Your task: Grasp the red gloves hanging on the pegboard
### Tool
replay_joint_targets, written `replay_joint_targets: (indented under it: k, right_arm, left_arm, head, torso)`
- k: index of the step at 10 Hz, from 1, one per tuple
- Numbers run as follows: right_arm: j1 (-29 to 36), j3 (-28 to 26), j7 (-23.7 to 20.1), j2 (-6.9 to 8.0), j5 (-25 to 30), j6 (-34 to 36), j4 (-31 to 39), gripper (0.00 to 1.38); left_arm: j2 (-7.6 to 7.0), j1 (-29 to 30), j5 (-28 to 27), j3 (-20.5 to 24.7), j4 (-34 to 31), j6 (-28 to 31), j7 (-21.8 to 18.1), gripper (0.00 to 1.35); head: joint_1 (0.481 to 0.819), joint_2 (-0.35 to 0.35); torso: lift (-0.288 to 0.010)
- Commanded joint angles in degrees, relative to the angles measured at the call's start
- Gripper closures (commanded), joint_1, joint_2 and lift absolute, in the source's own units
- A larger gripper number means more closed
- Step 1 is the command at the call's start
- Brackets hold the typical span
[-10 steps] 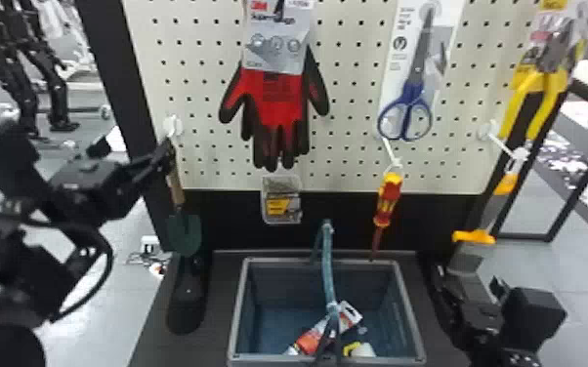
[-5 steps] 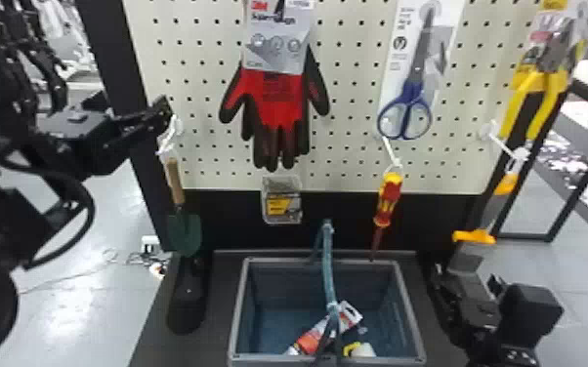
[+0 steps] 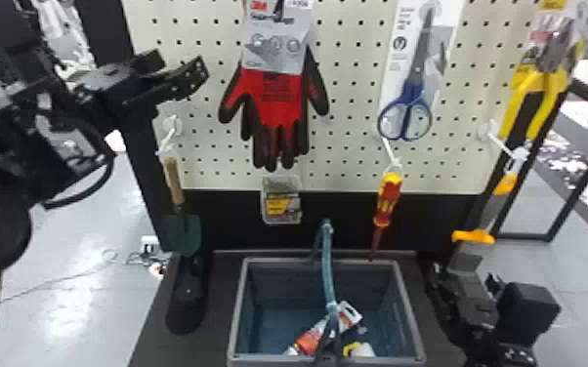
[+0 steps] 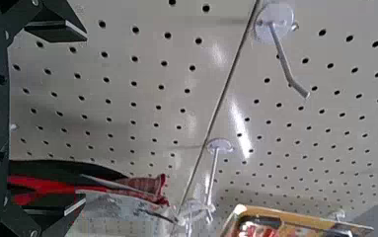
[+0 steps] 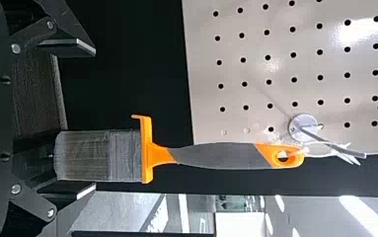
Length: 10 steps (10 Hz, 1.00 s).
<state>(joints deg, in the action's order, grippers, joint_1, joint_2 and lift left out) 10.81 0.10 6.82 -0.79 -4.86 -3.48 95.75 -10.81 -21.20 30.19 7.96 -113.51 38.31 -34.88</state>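
In the upper left of the head view we see the left claw (image 3: 181, 68) raised to the pegboard (image 3: 346, 146), its two fingers spread wide with nothing between them. It sits just left of the red gloves (image 3: 274, 105) without touching them. The gloves hang fingers down from a grey card at the top centre of the board. In the left wrist view the same claw (image 4: 84, 120) frames bare perforated board, and the gloves (image 4: 43, 187) show beside one finger.

At the lower right, the right claw (image 3: 454, 288) rests low above the black table (image 3: 161, 341). Its fingers are parted and hold nothing. The right wrist view shows an orange-and-grey brush (image 5: 176, 155) hanging from a hook ahead of that claw (image 5: 94, 118).

Farther out across the board we find a trowel (image 3: 180, 219) at lower left and a small packet (image 3: 281, 199) under the gloves. Blue scissors (image 3: 405, 112) and a red-and-yellow screwdriver (image 3: 387, 195) hang right of centre, with yellow pliers (image 3: 537, 83) at upper right. A grey bin (image 3: 239, 312) stands at bottom centre.
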Motion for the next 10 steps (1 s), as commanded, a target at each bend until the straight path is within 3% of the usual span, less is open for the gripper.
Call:
replay_joint_targets:
  k: [1,3,5,7,10]
  right_arm:
    - [-0.18,0.25,-0.05,0.0,0.03,-0.04,-0.21,0.32]
    - [-0.26,0.25,-0.05,0.0,0.03,0.05,-0.21,0.32]
    - [-0.35,0.25,-0.05,0.0,0.03,0.05,-0.21,0.32]
    - [-0.62,0.25,-0.32,0.0,-0.06,0.05,-0.48,0.32]
    - [-0.88,0.25,-0.58,0.0,-0.06,0.05,-0.65,0.32]
  left_arm:
    - [-1.76,-2.89,7.16,-2.42,4.88,-0.17,-1.6,0.15]
    - [-2.28,-4.29,11.56,-4.01,8.13,0.71,-3.27,0.15]
    - [-3.78,-7.28,16.48,-7.43,13.49,2.73,-7.84,0.15]
    - [-4.66,-8.95,19.64,-10.16,17.01,4.14,-9.42,0.15]
    - [-6.5,-12.2,16.21,-11.21,18.24,6.16,-10.56,0.15]
  head:
    - [0.549,0.0]
    - [0.549,0.0]
    - [0.549,0.0]
    - [0.549,0.0]
    - [0.549,0.0]
  torso:
    - [-0.1]
    - [-0.1]
    - [-0.1]
    - [-0.1]
    - [-0.1]
